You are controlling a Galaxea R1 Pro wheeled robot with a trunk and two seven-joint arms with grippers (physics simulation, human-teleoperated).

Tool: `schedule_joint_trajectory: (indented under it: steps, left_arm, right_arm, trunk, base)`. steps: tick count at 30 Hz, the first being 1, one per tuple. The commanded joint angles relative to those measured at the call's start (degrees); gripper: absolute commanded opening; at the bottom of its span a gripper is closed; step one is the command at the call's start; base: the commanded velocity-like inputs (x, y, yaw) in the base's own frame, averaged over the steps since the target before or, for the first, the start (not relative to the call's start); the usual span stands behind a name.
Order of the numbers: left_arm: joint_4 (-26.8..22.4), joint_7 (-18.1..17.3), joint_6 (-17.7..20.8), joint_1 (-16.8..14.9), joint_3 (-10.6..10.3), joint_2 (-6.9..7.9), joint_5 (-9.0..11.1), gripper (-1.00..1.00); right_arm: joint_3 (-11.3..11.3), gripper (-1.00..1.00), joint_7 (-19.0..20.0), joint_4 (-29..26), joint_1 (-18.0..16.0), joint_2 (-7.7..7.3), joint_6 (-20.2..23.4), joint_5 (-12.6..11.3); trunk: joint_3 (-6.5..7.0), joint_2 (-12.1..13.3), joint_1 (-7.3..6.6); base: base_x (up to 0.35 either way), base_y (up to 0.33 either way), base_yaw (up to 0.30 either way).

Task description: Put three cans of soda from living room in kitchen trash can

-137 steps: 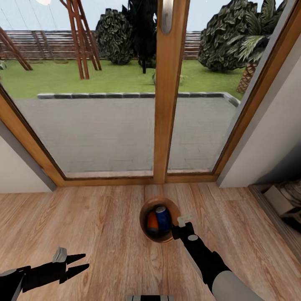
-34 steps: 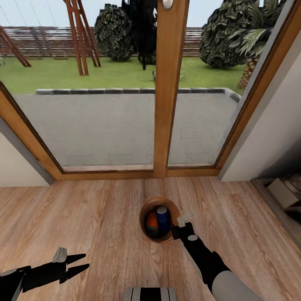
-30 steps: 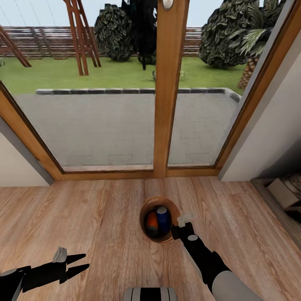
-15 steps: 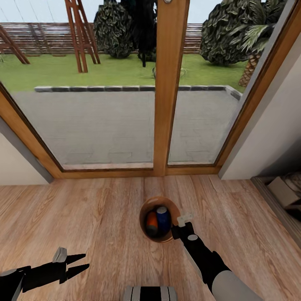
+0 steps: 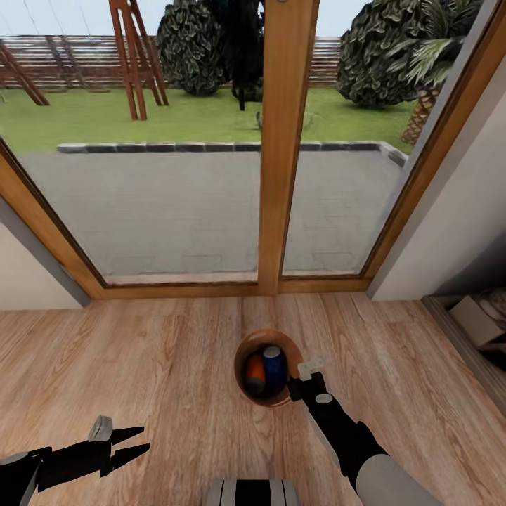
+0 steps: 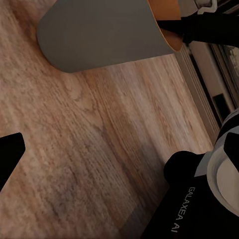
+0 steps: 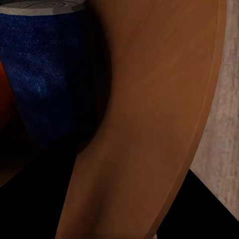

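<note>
The trash can (image 5: 241, 351) stands on the plank floor just in front of the glass doors, and its grey outside (image 6: 99, 35) faces the left wrist camera. Inside it stand the dark blue soda can (image 5: 275, 365) (image 7: 50, 74) and one orange soda can (image 5: 255, 374); anything under them is hidden. My right gripper (image 5: 296, 385) hangs at the bin's right rim, open, with one finger inside the bin and one outside, the bin's wall between them. Low at the left, my left gripper (image 5: 137, 443) is open and empty above the floor.
Wood-framed glass doors (image 5: 284, 176) rise right behind the bin, with a patio and lawn outside. A white wall (image 5: 450, 232) and a low shelf with boxes (image 5: 478, 316) close off the right side. My base (image 5: 249, 492) shows at the bottom edge.
The whole picture has shifted slightly, so the camera has moved. The bin, the cans and both grippers hold their places.
</note>
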Motion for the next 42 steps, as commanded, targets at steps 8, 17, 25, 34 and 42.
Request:
schedule_joint_trajectory:
  steps: [8, 17, 25, 34, 42]
  left_arm:
    - [0.0, 0.0, 0.0, 0.0, 0.0, 0.00, 0.0, 1.00]
    - [0.0, 0.0, 0.0, 0.0, 0.1, -0.01, 0.0, 1.00]
    - [0.0, 0.0, 0.0, 0.0, 0.1, -0.02, 0.0, 1.00]
    - [0.0, 0.0, 0.0, 0.0, 0.1, -0.01, 0.0, 1.00]
    - [0.0, 0.0, 0.0, 0.0, 0.2, 0.00, 0.0, 1.00]
  right_arm:
    - [0.0, -1.00, 0.2, 0.4, 0.1, 0.01, 0.0, -0.2]
    - [0.0, -1.00, 0.2, 0.4, 0.0, 0.01, 0.0, -0.3]
    - [0.0, 1.00, 0.2, 0.4, 0.1, 0.01, 0.0, -0.2]
    - [0.0, 1.00, 0.2, 0.4, 0.1, 0.01, 0.0, -0.2]
    - [0.0, 1.00, 0.2, 0.4, 0.0, 0.01, 0.0, -0.3]
  trunk:
    - [-0.01, 0.0, 0.58]
    - [-0.01, 0.0, 0.58]
    - [-0.01, 0.0, 0.58]
    - [-0.01, 0.0, 0.58]
    - [-0.01, 0.0, 0.58]
  base:
    - [0.000, 0.000, 0.000]
    - [0.000, 0.000, 0.000]
    - [0.000, 0.000, 0.000]
    - [0.000, 0.000, 0.000]
    - [0.000, 0.000, 0.000]
